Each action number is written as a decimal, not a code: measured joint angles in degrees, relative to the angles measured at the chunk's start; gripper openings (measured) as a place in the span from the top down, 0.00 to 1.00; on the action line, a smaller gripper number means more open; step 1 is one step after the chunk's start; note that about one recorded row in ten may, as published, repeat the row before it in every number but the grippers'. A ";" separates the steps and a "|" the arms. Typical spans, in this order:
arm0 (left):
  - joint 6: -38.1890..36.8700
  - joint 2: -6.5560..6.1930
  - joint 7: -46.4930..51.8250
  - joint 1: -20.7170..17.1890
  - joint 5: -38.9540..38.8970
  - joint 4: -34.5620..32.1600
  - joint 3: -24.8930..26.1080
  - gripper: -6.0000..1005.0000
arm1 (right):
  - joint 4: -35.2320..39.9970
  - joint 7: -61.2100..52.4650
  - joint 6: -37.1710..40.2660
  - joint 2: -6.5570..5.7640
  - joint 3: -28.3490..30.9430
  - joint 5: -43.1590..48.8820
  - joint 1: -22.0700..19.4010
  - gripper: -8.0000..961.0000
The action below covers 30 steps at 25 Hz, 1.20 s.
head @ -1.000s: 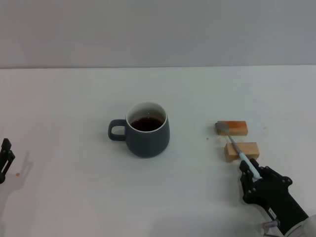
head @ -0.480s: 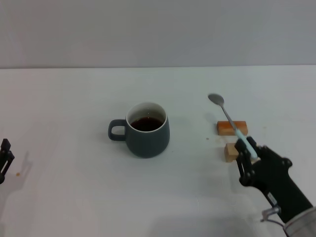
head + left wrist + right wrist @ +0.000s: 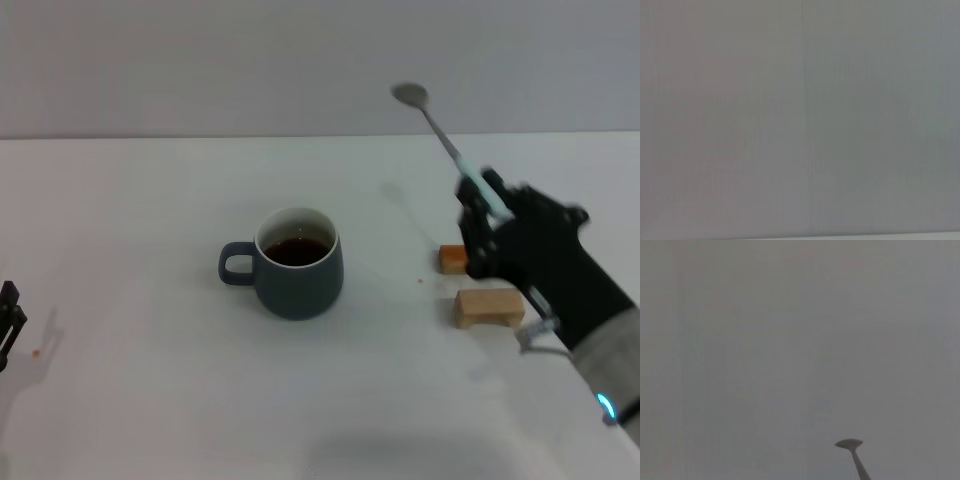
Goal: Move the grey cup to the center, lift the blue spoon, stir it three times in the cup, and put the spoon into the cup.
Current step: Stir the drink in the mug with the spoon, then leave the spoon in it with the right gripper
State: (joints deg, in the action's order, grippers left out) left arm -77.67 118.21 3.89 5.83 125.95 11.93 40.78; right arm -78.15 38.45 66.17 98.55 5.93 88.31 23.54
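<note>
The grey cup (image 3: 298,263) stands mid-table in the head view, handle toward the left, with dark liquid inside. To its right my right gripper (image 3: 480,215) is raised above the table and shut on the blue spoon (image 3: 445,140), whose pale handle sits in the grip while the metal bowl points up and to the far left. The spoon bowl (image 3: 849,443) also shows in the right wrist view against the plain wall. My left gripper (image 3: 8,320) is parked at the table's left edge, only partly in view.
Two small wooden blocks lie right of the cup: one (image 3: 488,307) in front, the other (image 3: 452,259) half hidden behind my right gripper. The left wrist view shows only a blank wall.
My right gripper has lifted the spoon off the wooden blocks, rising and moving toward the far side. The spoon now tilts upward. Cup and left arm have not moved.
</note>
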 joint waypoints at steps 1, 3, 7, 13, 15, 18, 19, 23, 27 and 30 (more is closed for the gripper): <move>-0.02 0.00 -0.01 -0.03 -0.02 0.00 0.00 0.15 | -2.75 3.96 -3.07 -0.37 2.43 -0.37 -0.67 0.82; -0.08 0.00 -0.01 -0.03 -0.02 -0.02 0.00 0.15 | -9.73 14.56 -14.64 -0.41 11.54 -1.10 -4.18 0.82; -0.11 0.00 -0.02 -0.05 -0.01 -0.25 0.00 0.15 | -14.83 23.81 -29.39 1.78 22.28 -2.52 -10.02 0.82; -0.14 0.05 0.23 -0.15 -0.03 -0.76 0.00 0.15 | -24.34 38.32 -63.77 10.68 44.19 -4.49 -24.30 0.82; -0.18 0.01 0.24 -0.19 -0.05 -0.95 0.00 0.15 | -26.16 36.31 -71.52 12.49 48.00 -2.28 -26.01 0.82; -0.16 0.00 0.25 -0.11 -0.08 -1.51 0.00 0.15 | -27.47 30.23 -77.08 14.17 50.74 3.57 -26.15 0.82; -0.12 0.00 0.25 -0.04 -0.06 -1.62 0.00 0.15 | -28.42 20.69 -82.34 16.09 53.39 12.66 -25.32 0.82; 0.11 0.00 0.26 0.26 -0.05 -1.88 0.00 0.15 | -29.61 5.21 -89.99 19.66 56.69 31.32 -22.96 0.82; 0.20 0.09 0.29 0.55 -0.01 -2.11 -0.01 0.15 | -31.62 -11.16 -96.96 20.19 58.13 47.86 -17.74 0.82; 0.23 0.16 0.29 0.47 -0.01 -2.18 -0.07 0.15 | -34.34 -20.96 -106.23 20.21 59.87 58.51 -13.10 0.82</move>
State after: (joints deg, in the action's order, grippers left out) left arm -77.44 118.37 4.19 6.30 125.94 9.75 40.71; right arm -112.48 17.48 -40.05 118.75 65.80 146.82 10.44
